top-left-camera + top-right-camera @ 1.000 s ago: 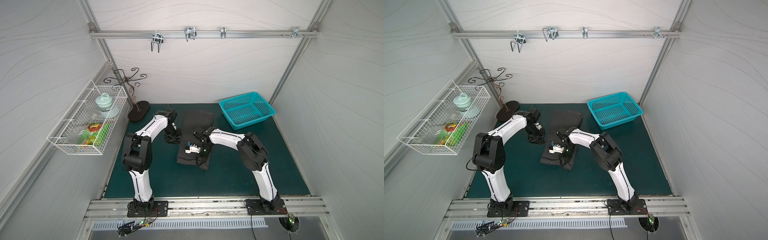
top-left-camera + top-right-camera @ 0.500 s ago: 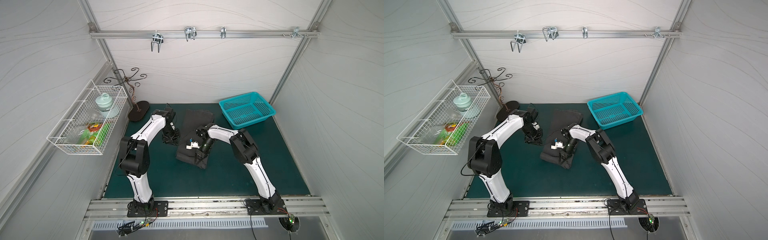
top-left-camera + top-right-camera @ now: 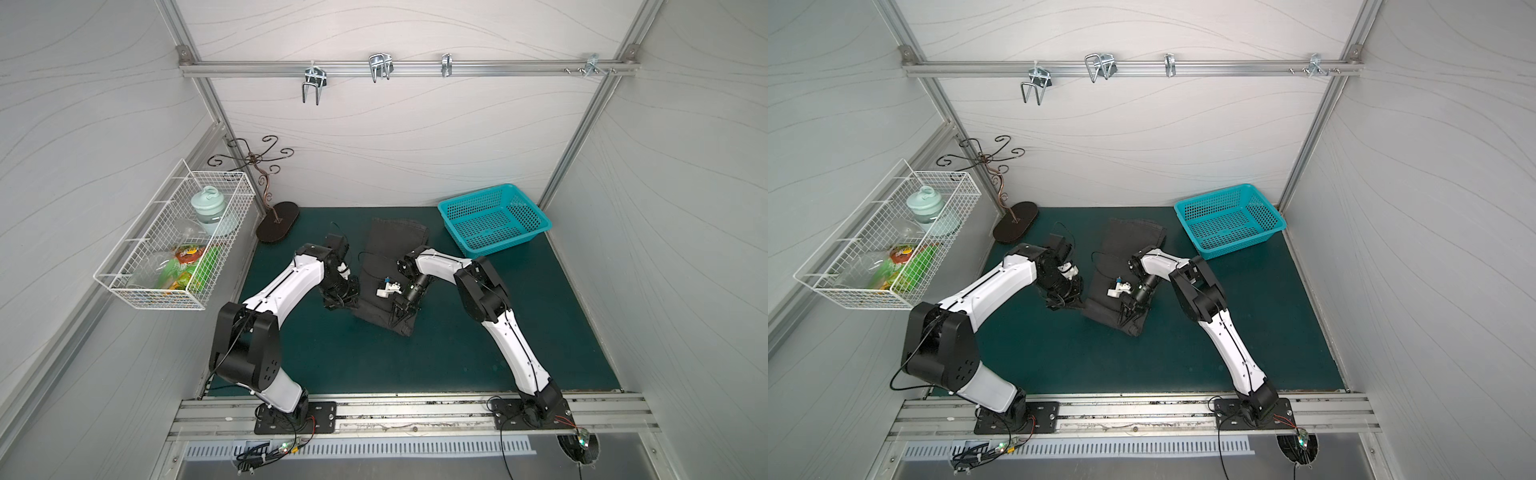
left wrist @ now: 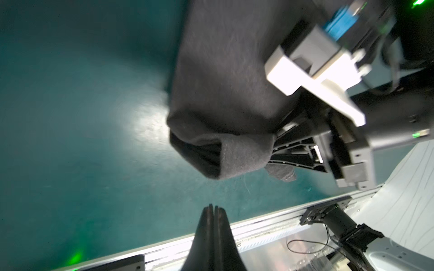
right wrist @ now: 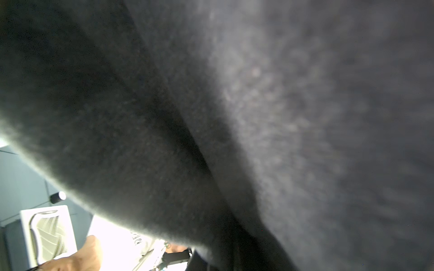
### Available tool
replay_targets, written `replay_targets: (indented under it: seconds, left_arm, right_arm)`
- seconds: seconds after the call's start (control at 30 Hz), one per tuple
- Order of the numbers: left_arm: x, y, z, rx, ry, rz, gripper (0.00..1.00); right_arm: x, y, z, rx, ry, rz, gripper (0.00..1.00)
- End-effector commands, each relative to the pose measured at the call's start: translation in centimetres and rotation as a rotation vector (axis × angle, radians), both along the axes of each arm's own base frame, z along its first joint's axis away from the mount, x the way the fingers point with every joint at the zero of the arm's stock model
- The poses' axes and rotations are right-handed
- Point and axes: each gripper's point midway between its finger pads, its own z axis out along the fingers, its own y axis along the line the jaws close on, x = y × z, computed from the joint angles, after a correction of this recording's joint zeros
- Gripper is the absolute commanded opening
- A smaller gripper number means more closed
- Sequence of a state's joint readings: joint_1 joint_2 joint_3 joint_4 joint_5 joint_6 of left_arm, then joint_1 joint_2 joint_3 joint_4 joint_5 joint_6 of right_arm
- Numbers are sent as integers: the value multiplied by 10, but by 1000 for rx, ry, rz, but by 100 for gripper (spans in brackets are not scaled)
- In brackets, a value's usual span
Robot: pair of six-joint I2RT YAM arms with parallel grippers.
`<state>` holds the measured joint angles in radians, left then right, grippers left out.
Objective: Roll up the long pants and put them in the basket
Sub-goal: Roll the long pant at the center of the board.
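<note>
Long pants (image 3: 390, 245) lie on the counter (image 3: 457, 345), back edge to middle, near end curled over. Right pincer (image 3: 400, 320) pinches that curl, likely to drive the roll. Left pincer (image 4: 213, 207) is pressed together, empty, beside the cloth.

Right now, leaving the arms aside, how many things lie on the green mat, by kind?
pants: 1
basket: 1
stand: 1
Total: 3
</note>
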<state>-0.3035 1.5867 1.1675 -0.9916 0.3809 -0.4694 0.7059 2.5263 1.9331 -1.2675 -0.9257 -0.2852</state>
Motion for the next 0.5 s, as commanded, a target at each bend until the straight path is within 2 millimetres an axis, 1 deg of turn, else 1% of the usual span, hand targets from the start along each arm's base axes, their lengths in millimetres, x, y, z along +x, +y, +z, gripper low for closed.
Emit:
replay_targets:
  seconds: [0.0,0.1,0.23,0.47]
  left_arm:
    - [13,-29,-5,-72,-43,-8,0]
    - [16,-41,-14,-71,-36,-17,0]
    - [20,-49,-21,-78,-37,-16,0]
    - [28,-51,-27,-61,-36,-24,0]
  right_arm:
    - [7,-19,-46,-136,3,-7,0]
    - [7,-21,-47,-163,-1,-3,0]
    - [9,-21,-42,-165,-20,-2,0]
    - [10,-21,-39,-156,-35,-3,0]
